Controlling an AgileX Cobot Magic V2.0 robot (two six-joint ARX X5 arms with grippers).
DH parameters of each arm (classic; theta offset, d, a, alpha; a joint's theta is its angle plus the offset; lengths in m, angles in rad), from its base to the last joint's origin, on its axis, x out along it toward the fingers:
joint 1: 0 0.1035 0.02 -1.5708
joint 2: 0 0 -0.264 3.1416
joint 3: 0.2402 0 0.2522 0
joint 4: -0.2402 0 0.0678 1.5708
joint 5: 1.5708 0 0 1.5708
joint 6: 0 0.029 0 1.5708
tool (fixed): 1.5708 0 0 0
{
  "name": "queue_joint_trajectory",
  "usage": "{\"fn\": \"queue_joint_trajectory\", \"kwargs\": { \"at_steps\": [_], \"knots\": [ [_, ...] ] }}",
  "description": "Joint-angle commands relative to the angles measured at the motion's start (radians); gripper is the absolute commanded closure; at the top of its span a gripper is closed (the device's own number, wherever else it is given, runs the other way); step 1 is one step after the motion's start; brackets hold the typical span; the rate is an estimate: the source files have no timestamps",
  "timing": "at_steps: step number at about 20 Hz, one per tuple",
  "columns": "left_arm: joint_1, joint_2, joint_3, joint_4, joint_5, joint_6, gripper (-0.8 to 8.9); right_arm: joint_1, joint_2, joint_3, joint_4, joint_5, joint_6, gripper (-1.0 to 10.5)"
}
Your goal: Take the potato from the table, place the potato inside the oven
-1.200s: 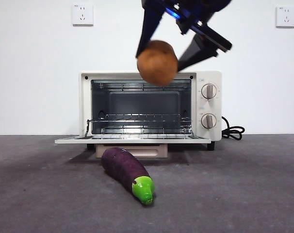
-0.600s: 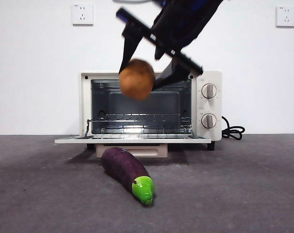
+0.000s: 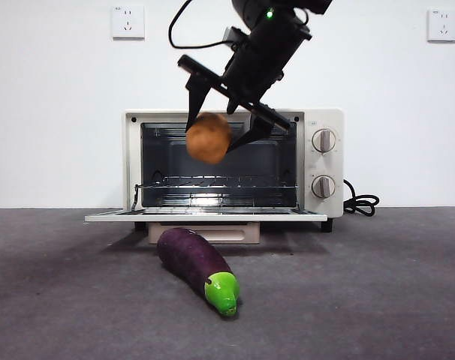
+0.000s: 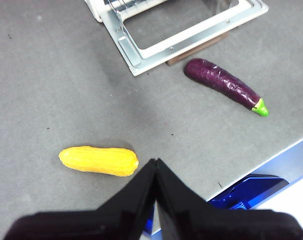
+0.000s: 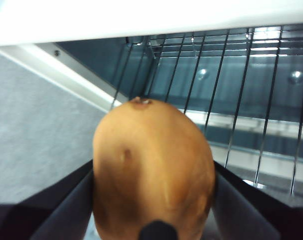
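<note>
Before the oven's open mouth, the right claw grips the potato, now lower and nearer the rack than a second ago; release comes next. Left claw waits, pinched together.

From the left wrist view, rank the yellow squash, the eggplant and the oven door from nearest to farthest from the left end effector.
1. Yellow squash: on the table, right by the shut left end effector.
2. Eggplant: farther out, lying in front of the door.
3. Oven door: farthest, lying open beyond the eggplant.
</note>
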Motion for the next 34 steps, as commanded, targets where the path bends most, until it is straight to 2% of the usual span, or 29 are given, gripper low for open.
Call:
{"fn": "queue_joint_trajectory", "kwargs": {
  "at_steps": [1,2,4,12,23,24,26,30,31,32,33,34],
  "knots": [
    [-0.002,0.010,-0.006,0.004,-0.003,0.025,8.19,0.001,0.035,0.012,0.008,0.065,-0.016,8.8],
    [-0.002,0.014,-0.006,0.004,-0.003,0.031,8.19,0.001,0.045,0.012,0.008,0.113,-0.016,8.8],
    [-0.002,0.023,-0.006,0.004,-0.002,0.030,8.19,0.001,0.063,0.012,0.015,0.151,-0.016,8.8],
    [-0.002,0.042,-0.006,0.004,-0.003,0.031,8.19,0.000,0.110,0.012,0.114,0.185,-0.031,8.8],
    [-0.002,0.040,-0.006,0.004,-0.002,0.029,8.19,0.000,0.127,0.012,0.151,0.257,-0.032,8.7],
    [-0.002,0.038,-0.006,0.004,-0.002,0.029,8.19,0.000,0.129,0.012,0.161,0.263,-0.032,8.4],
    [-0.002,0.032,-0.006,0.004,-0.002,0.029,8.19,0.000,0.130,0.012,0.169,0.266,-0.032,6.8],
    [-0.002,0.023,-0.006,0.004,-0.003,0.026,8.19,0.000,0.130,0.012,0.168,0.284,-0.032,6.5],
    [-0.002,0.021,-0.006,0.004,-0.002,0.026,8.19,0.000,0.130,0.012,0.168,0.298,-0.032,5.6],
    [-0.002,0.019,-0.006,0.004,-0.003,0.026,8.19,0.000,0.130,0.012,0.172,0.307,-0.032,4.1],
    [-0.002,0.018,-0.006,0.004,-0.002,0.026,8.19,0.000,0.130,0.012,0.176,0.307,-0.032,3.1],
    [-0.002,0.017,-0.006,0.004,-0.003,0.026,8.19,0.000,0.130,0.012,0.178,0.307,-0.032,3.1]
  ]
}}
